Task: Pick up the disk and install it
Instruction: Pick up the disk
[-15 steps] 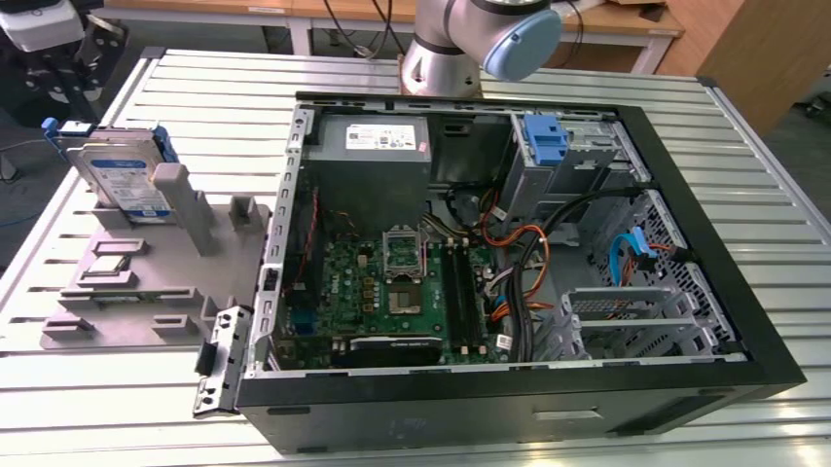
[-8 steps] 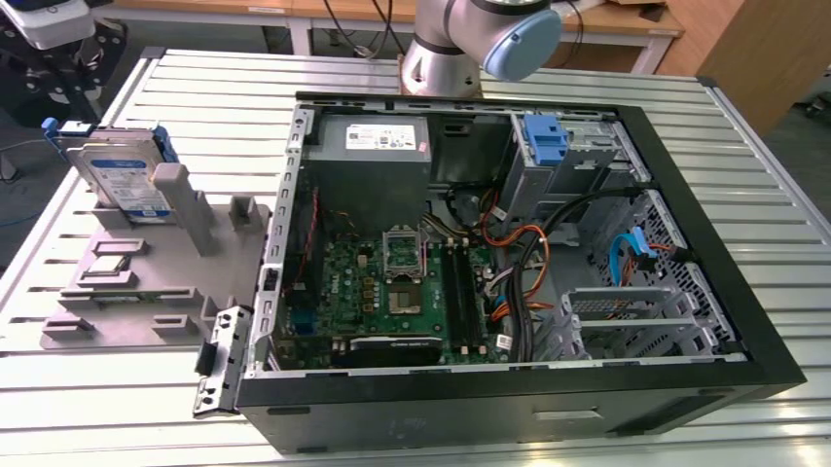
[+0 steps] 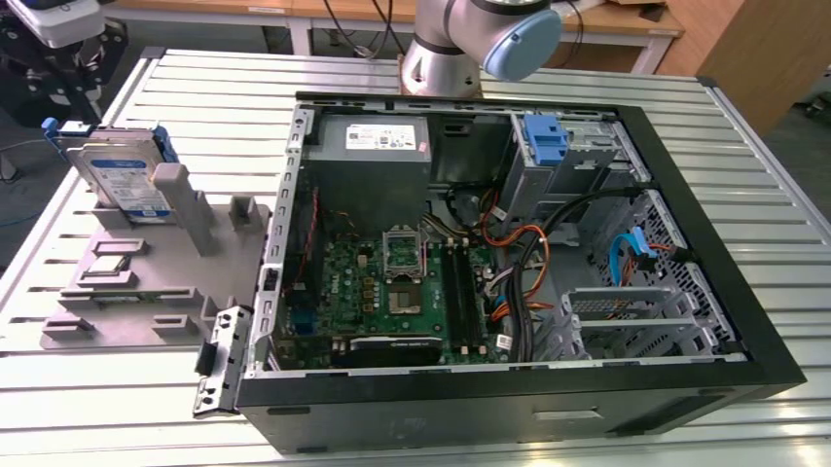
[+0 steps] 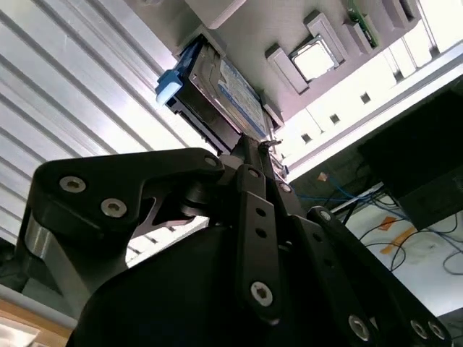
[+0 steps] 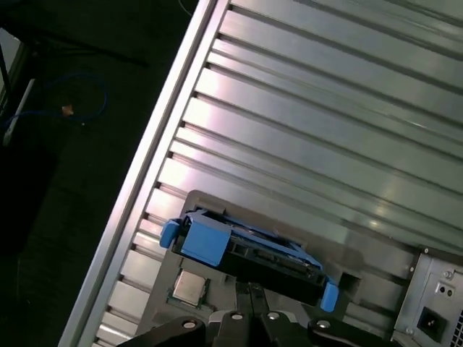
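Observation:
The disk (image 3: 124, 180), a silver drive with a blue-and-white label and blue side rails, stands on edge in a grey fixture (image 3: 143, 287) at the exterior view's left. My gripper (image 3: 62, 86) hangs above and just behind it, apart from it. In both wrist views the black fingers come together at their tips, just short of the disk (image 4: 224, 90) (image 5: 253, 249); the gripper (image 4: 253, 142) (image 5: 249, 290) looks shut with nothing in it.
An open computer case (image 3: 727, 292) lies on the slatted metal table (image 3: 195, 88), with the motherboard, cables and a grey power-supply box (image 3: 374, 141) inside. A blue latch (image 3: 548, 138) stands at the case's far drive bay. A chip (image 4: 315, 61) lies on the fixture.

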Robot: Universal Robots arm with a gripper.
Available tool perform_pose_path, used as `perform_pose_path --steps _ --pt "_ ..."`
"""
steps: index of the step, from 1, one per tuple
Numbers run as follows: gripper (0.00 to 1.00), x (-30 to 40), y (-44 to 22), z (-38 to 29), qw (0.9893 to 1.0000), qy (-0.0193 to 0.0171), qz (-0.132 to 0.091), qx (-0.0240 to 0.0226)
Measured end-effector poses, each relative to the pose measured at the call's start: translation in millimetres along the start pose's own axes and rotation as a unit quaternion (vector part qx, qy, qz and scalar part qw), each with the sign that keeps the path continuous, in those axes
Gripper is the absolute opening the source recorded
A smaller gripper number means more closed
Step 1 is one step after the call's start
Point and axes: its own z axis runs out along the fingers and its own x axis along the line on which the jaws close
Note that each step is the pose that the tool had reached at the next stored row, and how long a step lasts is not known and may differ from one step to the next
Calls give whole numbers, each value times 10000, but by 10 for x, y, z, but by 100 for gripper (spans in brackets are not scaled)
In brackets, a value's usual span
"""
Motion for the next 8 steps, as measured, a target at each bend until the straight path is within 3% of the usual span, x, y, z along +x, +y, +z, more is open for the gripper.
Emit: perform_pose_path --steps 3,8 --pt "11 0 0 3 9997 11 -247 5" --pt "11 0 0 5 9983 25 -585 9"
